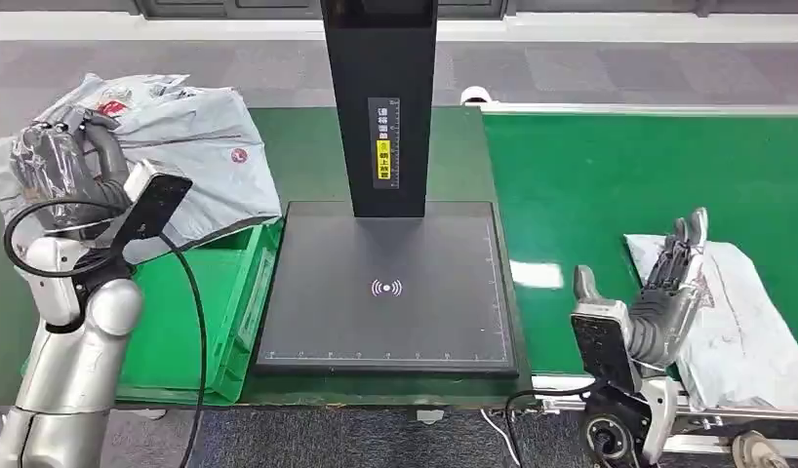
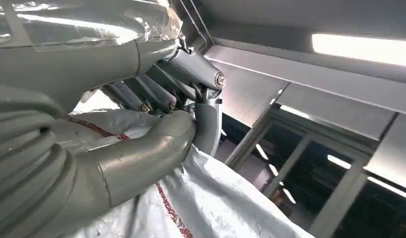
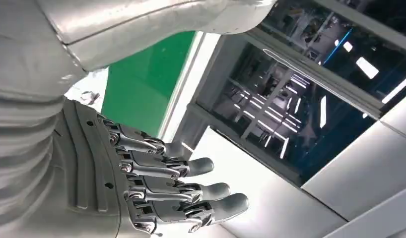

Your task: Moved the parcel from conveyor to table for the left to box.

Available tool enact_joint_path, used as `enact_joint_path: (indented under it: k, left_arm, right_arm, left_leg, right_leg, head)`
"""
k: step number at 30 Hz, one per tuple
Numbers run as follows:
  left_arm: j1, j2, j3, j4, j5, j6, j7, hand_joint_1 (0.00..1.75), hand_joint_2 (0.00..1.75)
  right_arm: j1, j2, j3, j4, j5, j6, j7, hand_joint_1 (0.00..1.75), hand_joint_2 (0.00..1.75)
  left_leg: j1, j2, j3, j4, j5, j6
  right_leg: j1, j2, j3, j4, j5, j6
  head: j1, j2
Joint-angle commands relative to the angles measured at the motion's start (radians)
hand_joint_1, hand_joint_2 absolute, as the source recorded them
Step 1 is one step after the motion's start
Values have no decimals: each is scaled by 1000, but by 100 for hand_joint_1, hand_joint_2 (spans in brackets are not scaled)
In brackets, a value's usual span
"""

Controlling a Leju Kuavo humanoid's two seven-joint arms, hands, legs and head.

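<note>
Left hand point(image 1: 68, 161) raised, fingers point(image 2: 141, 94) clenched; right hand point(image 1: 663, 292) open, outstretched.

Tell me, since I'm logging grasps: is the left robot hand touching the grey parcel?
Touching. The left wrist view shows the left robot hand with thumb and fingers closed on the grey parcel.

The crumpled pale grey plastic parcel point(image 1: 195, 146) at ten o'clock carries red and dark print and a small round red mark. Below it sits a bright green plastic box point(image 1: 195, 322). The flat square scanning plate point(image 1: 390, 292) is matt black with a white wave symbol, and its black upright post point(image 1: 380, 97) bears a yellow-and-white label. The conveyor belt point(image 1: 619, 166) is green; the white bag point(image 1: 737, 312) at four o'clock shows faint reddish lines. Both hands are silver-grey with darker fingers.
</note>
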Motion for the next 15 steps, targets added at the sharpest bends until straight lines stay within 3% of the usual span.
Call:
enact_joint_path:
  k: [1,15]
  left_arm:
    - [59,28,115,104,-136,-22,83,175,175]
    - [110,23,179,174,-191,-37,115,175,175]
  right_arm:
    - [-5,5,-47,-6,8,10,13,0,175]
    - [-5,8,-43,-13,22,19,21,0,175]
  left_leg:
    - [-1,3,4,-2,-1,1]
    - [0,1,3,-2,-1,0]
  right_leg:
    - [0,2,3,-2,0,0]
    - [0,0,2,-2,0,0]
  head:
    - [0,0]
    - [0,0]
